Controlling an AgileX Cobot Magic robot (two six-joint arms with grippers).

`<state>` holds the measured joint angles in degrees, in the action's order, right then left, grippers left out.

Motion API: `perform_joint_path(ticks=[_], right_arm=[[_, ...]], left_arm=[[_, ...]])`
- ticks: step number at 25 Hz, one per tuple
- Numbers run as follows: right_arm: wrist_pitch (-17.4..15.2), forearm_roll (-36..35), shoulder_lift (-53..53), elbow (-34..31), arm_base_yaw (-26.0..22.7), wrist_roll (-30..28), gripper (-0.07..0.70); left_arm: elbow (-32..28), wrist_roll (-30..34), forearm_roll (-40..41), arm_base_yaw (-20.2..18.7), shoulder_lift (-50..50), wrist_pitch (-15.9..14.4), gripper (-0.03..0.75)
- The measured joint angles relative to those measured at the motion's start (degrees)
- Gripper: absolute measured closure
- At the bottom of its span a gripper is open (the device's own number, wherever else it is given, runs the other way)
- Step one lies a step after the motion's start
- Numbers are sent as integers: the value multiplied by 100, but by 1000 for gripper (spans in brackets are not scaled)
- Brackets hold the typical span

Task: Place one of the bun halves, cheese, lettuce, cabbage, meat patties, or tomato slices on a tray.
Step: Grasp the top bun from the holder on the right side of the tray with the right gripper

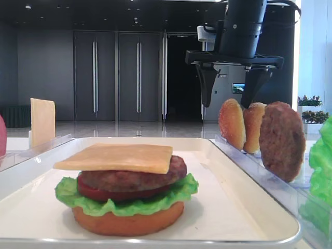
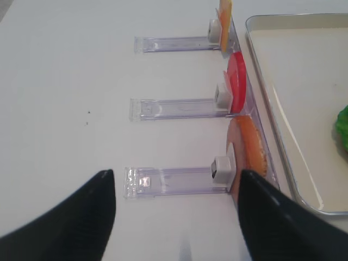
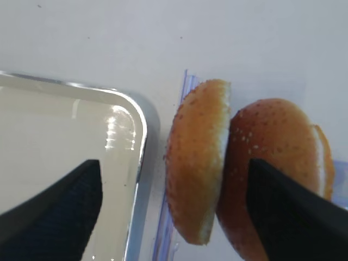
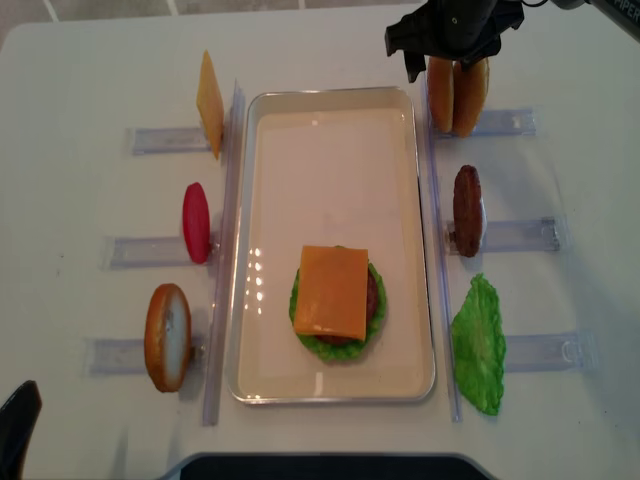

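Up at the top right of the overhead frame, the right gripper hangs wide-jawed over two upright bun halves, gripping nothing. Left of them lies the tray, its stacked cheese near center. Lower left, the left gripper stands spread wide.

The tray is sitting mid-tabletop, and a stack is resting in its near half: cheese on a patty, over tomato, lettuce and a bottom bun. To its left, racks are holding a cheese slice, a tomato slice and a bun on edge. To its right are standing two bun halves, then a spare patty, then a lettuce leaf. My right end effector is hanging over the bun halves.
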<state>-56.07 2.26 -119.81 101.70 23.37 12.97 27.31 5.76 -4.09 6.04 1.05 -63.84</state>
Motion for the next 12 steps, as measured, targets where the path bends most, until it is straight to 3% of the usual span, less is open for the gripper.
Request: perform_joint_path(ticks=[12], right_arm=[[-57, -92, 0, 12, 0, -45, 78]], left_arm=[[0, 0, 0, 0, 0, 0, 181]])
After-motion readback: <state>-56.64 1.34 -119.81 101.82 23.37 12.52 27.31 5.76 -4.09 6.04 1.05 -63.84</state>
